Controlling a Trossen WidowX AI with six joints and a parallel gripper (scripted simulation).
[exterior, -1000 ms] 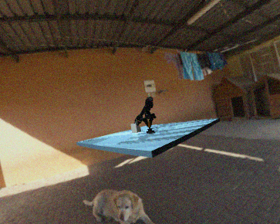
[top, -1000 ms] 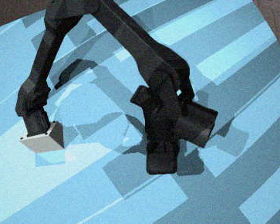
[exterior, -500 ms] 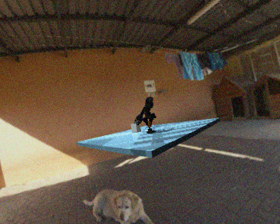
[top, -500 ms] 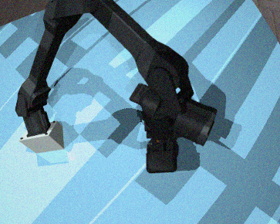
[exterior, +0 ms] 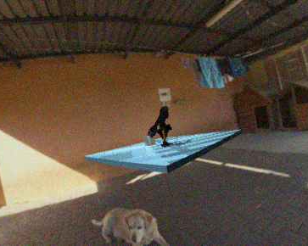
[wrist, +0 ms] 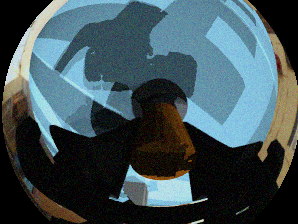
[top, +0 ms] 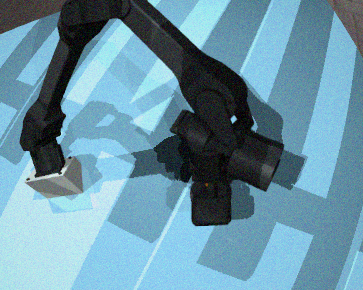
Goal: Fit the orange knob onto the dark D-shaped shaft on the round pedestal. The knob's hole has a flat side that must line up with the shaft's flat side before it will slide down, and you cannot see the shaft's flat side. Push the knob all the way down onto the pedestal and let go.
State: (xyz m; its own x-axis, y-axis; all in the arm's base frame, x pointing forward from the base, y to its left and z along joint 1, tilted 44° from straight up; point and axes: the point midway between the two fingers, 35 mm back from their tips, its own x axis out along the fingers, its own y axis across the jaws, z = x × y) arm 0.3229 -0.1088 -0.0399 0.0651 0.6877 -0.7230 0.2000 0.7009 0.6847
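Observation:
The orange knob (wrist: 162,135) (exterior: 164,136) is held between the two dark fingers of my gripper (wrist: 161,126), which is shut on it. The round dark pedestal (wrist: 156,89) (exterior: 165,144) shows just beyond the knob in the wrist view; the knob covers its near part. In the exterior view the knob is over the pedestal, small and blurred. In the top view the arm hides the pedestal and nearly all of the knob. The shaft is not visible. Whether the knob is on the shaft, and any gap below it, I cannot tell.
The arm's pale base block (top: 58,181) (exterior: 149,141) stands to the left of the gripper in the top view. The blue patterned table (top: 178,260) (exterior: 130,162) carries the arm's shadows. Its front edge shows in the exterior view.

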